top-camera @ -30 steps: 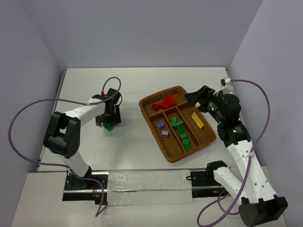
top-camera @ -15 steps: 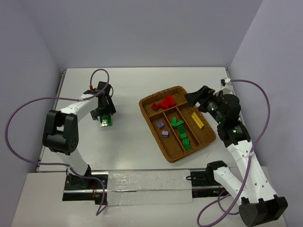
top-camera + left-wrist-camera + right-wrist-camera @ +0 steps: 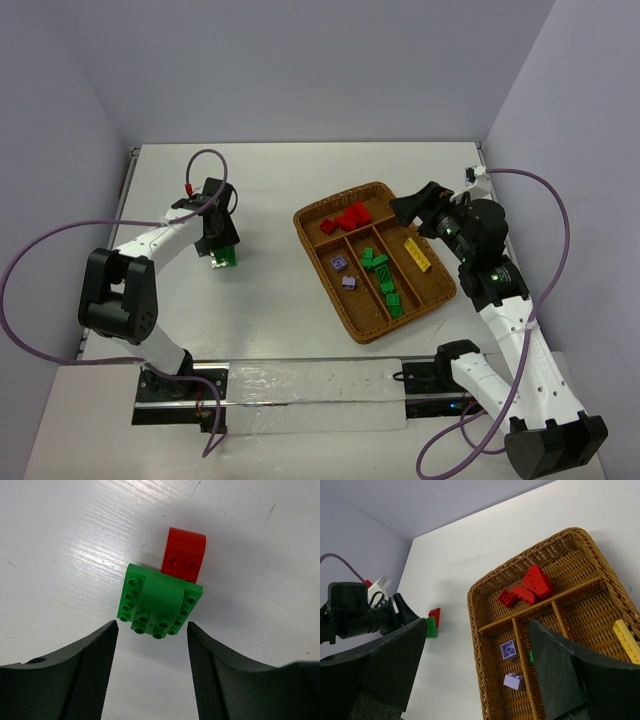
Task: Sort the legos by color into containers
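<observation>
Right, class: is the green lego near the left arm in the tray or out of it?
Out. The green lego lies on the white table, beside a red lego, well left of the tray.

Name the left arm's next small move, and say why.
Probably ease the left gripper down and forward until its fingers straddle the green brick, then close. Its jaws stand open, the brick lies just past the fingertips, ungripped, on the table beside a red brick, outside the wicker tray.

No words, numbers or signs can be read on the legos (image 3: 160, 602), the wicker tray (image 3: 368, 336) or the counter (image 3: 280, 290); any tiny marks may be too blurry.
</observation>
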You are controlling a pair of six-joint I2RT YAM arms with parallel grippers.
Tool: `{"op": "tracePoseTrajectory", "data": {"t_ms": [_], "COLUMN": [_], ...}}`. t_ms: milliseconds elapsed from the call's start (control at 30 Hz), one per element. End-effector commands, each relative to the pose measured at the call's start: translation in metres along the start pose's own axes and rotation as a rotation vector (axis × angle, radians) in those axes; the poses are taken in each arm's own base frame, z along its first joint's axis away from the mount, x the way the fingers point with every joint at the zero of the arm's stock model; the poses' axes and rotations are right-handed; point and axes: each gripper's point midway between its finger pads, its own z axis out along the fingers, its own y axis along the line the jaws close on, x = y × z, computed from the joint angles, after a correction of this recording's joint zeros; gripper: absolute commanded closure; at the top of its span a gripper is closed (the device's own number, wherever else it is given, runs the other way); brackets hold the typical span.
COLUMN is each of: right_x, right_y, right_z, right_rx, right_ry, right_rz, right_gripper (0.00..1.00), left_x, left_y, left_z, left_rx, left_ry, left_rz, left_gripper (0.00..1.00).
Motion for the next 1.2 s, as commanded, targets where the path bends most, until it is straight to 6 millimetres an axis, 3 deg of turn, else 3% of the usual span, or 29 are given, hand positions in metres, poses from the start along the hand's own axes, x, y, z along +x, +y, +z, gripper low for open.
{"op": "tracePoseTrajectory", "data": {"t_ms": [0,567,933,1167], "right_x": [-0.008,-0.01,-0.009,-0.009], "right_y": [0.011,0.012,0.01,0.01], "right_z": [-0.001,0.0,0.0,0.0], "right_rx": [-0.042,-0.035,-0.028,-0.029], "right_ry": [-0.028,-0.023,-0.02,-0.02], "right_rz": [-0.009,-0.019,-0.018,-0.015], "right_gripper": [0.11,0.11,0.11,0.11], "left_x": [-0.006,-0.002,-0.005,-0.007], "left_y": [-0.003,-0.014,-0.045,-0.034], "left_z": [0.003,0.019,0.003,0.006], "left_rx": [-0.011,0.012,0.249,0.189], "left_ry": [-0.028,0.004,0.02,0.008], "left_rz": [-0.01,0.01,-0.039,-0.046], "left_gripper": [0.34,0.47,0.48,0.47]}}
